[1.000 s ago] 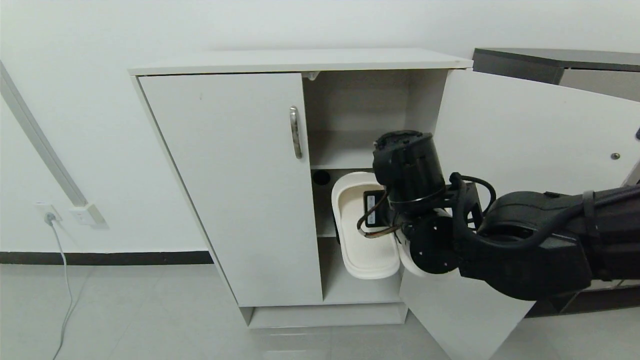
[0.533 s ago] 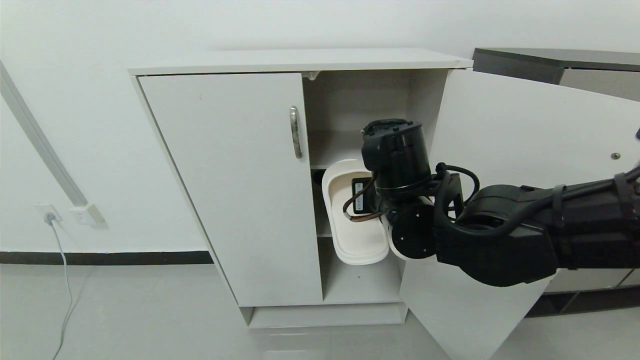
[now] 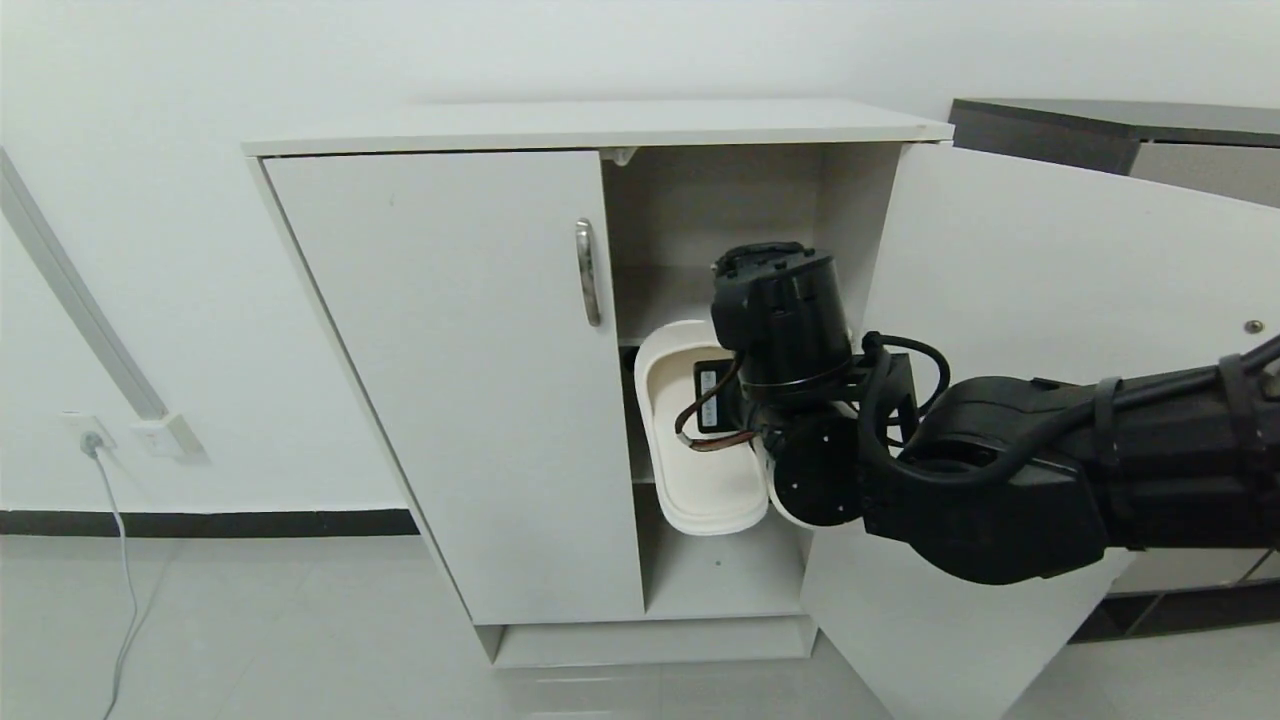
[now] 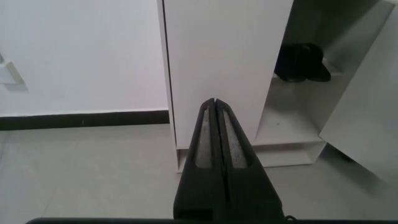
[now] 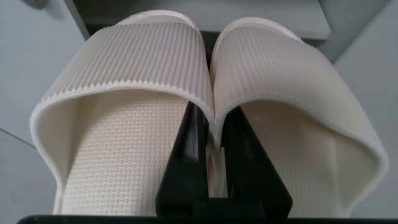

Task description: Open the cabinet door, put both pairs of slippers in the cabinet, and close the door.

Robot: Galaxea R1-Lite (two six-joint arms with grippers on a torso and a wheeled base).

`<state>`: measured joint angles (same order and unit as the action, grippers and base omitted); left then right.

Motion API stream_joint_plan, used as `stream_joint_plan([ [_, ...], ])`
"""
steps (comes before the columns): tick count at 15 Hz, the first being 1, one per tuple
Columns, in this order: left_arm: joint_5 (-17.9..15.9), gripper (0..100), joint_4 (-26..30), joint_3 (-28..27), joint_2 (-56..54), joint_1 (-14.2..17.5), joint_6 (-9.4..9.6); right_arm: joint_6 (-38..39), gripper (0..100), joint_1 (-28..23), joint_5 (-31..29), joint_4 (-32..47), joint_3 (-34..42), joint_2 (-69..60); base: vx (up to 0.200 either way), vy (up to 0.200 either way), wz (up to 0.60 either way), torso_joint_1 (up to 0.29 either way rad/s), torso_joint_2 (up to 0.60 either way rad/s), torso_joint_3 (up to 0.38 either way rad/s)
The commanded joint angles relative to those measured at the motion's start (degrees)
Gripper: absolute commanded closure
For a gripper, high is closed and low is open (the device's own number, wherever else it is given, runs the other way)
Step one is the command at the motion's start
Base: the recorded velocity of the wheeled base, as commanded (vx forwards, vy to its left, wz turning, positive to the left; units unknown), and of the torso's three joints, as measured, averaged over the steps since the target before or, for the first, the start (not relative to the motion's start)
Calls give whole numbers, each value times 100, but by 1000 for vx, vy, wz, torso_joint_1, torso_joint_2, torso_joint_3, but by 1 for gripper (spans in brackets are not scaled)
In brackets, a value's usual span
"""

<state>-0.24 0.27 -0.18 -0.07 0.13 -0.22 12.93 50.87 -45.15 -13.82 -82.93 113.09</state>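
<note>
A: Why do the cream slippers (image 3: 700, 480) travel as one bundle?

B: The right wrist view explains it. The right jaws are pinching the two inner strap edges together where the slippers touch, so one grip carries both. I'd say that also accounts for the steep tilt, with the footbeds facing the room.

A: And where are they?

B: At the open right half of the cabinet (image 3: 600, 120), about halfway up the opening. They sit between the closed left door (image 3: 460, 380) and the right door (image 3: 1050, 280), which is swung wide. I judge the door stands that far open to let the right arm (image 3: 1000, 500) come in from the right. How far past the front edge the slippers sit, I cannot tell.

A: The other side?

B: The left jaws are pressed together on nothing, low over the floor (image 4: 87, 168) on the near side of the closed left door. Parked out of the way, I'd guess.

A: Does that camera add anything?

B: Yes. The left wrist view looks into the cabinet from low down and finds a dark pair (image 4: 303, 62) resting on a shelf (image 4: 286, 87) above the bottom compartment. From the head, the right arm and the cream slippers stand in front of that spot. The head view gives the doors and the handle (image 3: 587, 272), though the wrist hides the grip itself.

A: What's left?

B: Setting these down, then shutting the right door.
</note>
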Motion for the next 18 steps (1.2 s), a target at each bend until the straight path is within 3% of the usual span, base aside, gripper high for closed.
stream_joint_plan([
  [1, -2, 100, 0, 1, 7, 4, -4, -1, 100, -16, -2, 3, -12, -15, 200, 0, 0, 7, 2, 7],
  [8, -2, 100, 0, 1, 7, 4, -4, -37, 100, -51, -2, 3, -21, 29, 200, 0, 0, 4, 4, 2],
  [13, 7, 100, 0, 1, 7, 4, -13, -221, 100, -95, 33, -261, -109, 257, 0, 0, 0, 0, 0, 0],
  [18, 7, 100, 0, 9, 7, 4, -22, -564, 100, -367, 288, -472, -663, 732, 0, 0, 0, 0, 0, 0],
])
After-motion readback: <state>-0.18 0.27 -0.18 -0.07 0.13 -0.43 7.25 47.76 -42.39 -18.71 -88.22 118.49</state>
